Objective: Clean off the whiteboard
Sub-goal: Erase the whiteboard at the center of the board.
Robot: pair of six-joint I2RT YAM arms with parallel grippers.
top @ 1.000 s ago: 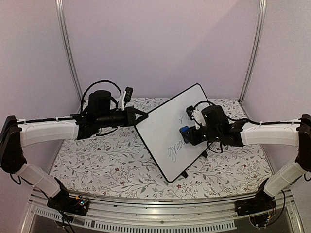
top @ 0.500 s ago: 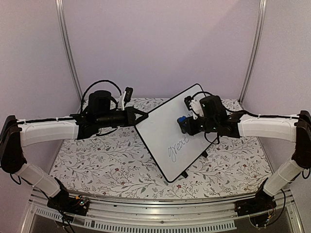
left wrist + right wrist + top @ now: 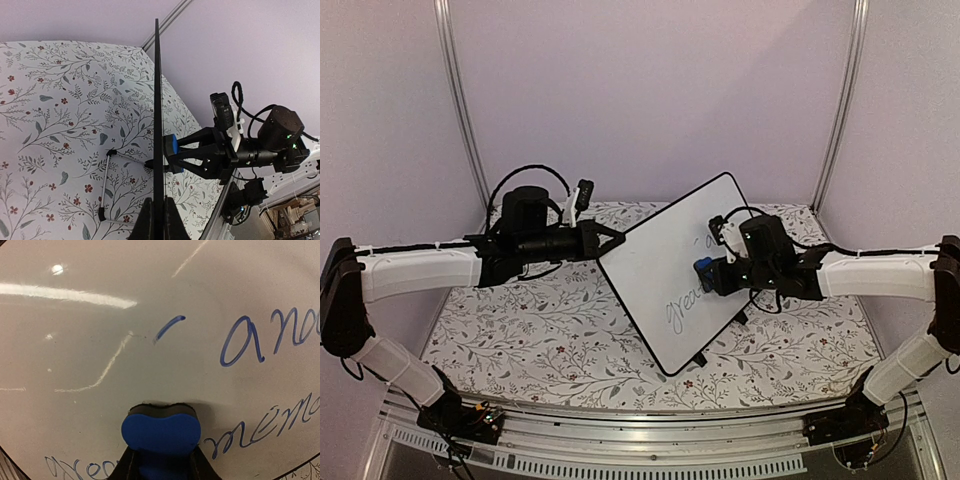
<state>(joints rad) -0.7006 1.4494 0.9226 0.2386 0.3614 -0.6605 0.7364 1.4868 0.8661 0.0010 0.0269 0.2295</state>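
- whiteboard (image 3: 655, 262): held up and tilted over the right-of-middle worktop (image 3: 520, 340). Top corner points toward the far right corner. Bottom corner stops short of the near edge.
- left pincer (image 3: 159, 216): closed narrow on the board's thin black rim, on its left side. This wrist sees the board edge-on.
- right pincer (image 3: 710, 275): clamped on a blue eraser (image 3: 161, 432), whose pad lies flat against the written face.
- Room: floral cloth shows from the board's left rim out to the worktop's left edge, under the left arm (image 3: 420, 270). The right arm (image 3: 875, 275) spans the strip between the board and the right edge. A thin stand leg (image 3: 104, 186) juts from the board's back face.
- Writing, blue cursive: "ana…" cut off by the frame, a "mem…" word beneath it, "gree…" along the lower rim. One short stray stroke (image 3: 167, 327) sits left of "ana", with faint wiped smears nearby.
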